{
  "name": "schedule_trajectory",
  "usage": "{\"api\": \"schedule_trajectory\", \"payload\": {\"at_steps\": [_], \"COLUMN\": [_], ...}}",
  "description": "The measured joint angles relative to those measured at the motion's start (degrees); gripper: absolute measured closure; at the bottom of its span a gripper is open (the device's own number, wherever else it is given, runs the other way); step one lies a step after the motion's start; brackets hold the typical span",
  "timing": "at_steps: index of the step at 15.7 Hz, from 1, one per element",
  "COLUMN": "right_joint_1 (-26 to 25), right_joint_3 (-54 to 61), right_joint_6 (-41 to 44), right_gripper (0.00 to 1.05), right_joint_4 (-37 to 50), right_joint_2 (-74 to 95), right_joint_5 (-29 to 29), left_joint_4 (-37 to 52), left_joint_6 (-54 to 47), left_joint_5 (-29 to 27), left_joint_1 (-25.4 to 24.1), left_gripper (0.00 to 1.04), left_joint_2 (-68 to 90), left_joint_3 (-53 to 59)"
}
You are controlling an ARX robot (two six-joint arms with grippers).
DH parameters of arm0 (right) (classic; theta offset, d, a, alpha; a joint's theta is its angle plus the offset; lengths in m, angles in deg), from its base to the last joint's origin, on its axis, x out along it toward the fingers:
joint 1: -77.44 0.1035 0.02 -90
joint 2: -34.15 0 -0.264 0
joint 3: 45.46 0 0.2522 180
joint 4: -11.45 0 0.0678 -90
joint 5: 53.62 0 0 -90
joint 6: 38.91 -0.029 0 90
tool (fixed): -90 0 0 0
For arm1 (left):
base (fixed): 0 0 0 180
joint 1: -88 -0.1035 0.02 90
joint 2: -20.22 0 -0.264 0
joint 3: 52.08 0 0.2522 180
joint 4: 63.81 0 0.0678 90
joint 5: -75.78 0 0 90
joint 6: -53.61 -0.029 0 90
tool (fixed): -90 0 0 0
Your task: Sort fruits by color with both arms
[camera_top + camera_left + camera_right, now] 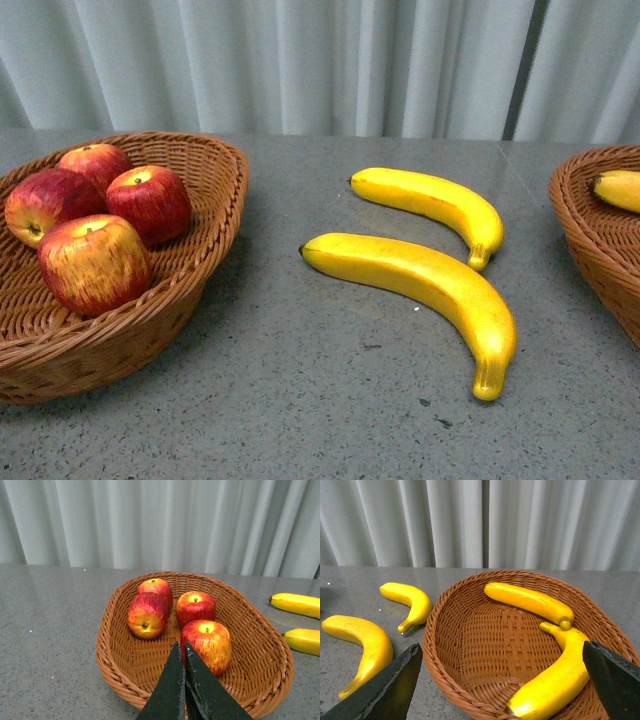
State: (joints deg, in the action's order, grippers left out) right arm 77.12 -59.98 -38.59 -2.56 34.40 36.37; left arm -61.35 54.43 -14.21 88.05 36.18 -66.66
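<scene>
Over on the left, the apple basket [215,200] sits on the grey table [300,420] with four apples inside. The back apple [95,162], side apple [45,203] and middle apple [148,203] are bunched together, and the front apple [93,262] sits closest to the camera.

The left gripper [181,650] hangs over that basket's near rim. Its two fingers are pressed flat together with nothing between them. The tips are right in front of the front apple, and I cannot tell whether they touch it.

Right of the apple basket, two bananas lie on the bare table, side by side but apart. These are the far banana [430,205] and the near banana [420,285], both with their dark tips pointing back toward the apple basket.

Farthest from the apple basket is the second basket [590,230]. It holds a straight banana [530,602] and a curved banana [555,680], whose ends lie just beside each other.

The right gripper [500,650] is over the second basket's near rim, with its fingers spread wide and holding nothing.
</scene>
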Motion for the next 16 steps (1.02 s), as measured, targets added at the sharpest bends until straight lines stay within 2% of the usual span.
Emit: {"api": "schedule_trajectory", "payload": {"at_steps": [6,7,8,12,13,16], "right_joint_1": [0.0,0.0,0.0,0.02,0.02,0.02], "right_joint_3": [0.0,0.0,0.0,0.0,0.0,0.0], "right_joint_6": [-0.02,-0.02,-0.07,-0.09,-0.09,-0.09], "right_gripper": [0.07,0.07,0.07,0.07,0.07,0.07], "right_joint_4": [0.0,0.0,-0.02,0.02,0.02,0.02], "right_joint_2": [0.0,0.0,0.0,0.0,0.0,0.0], "right_joint_5": [0.0,0.02,0.0,0.02,0.02,0.02], "left_joint_4": [-6.75,-14.34,-16.0,-16.41,-16.41,-16.41], "left_joint_6": [0.0,0.0,-0.02,-0.04,-0.02,-0.02], "left_joint_5": [0.0,0.0,-0.02,-0.07,-0.02,-0.02], "left_joint_1": [0.0,0.0,0.0,0.0,0.0,0.0], "left_gripper": [1.03,1.03,1.03,1.03,0.98,0.71], "left_joint_2": [-6.4,-11.23,-15.47,-15.34,-15.34,-15.34], "left_joint_3": [0.0,-0.02,-0.02,-0.02,-0.02,-0.02]}}
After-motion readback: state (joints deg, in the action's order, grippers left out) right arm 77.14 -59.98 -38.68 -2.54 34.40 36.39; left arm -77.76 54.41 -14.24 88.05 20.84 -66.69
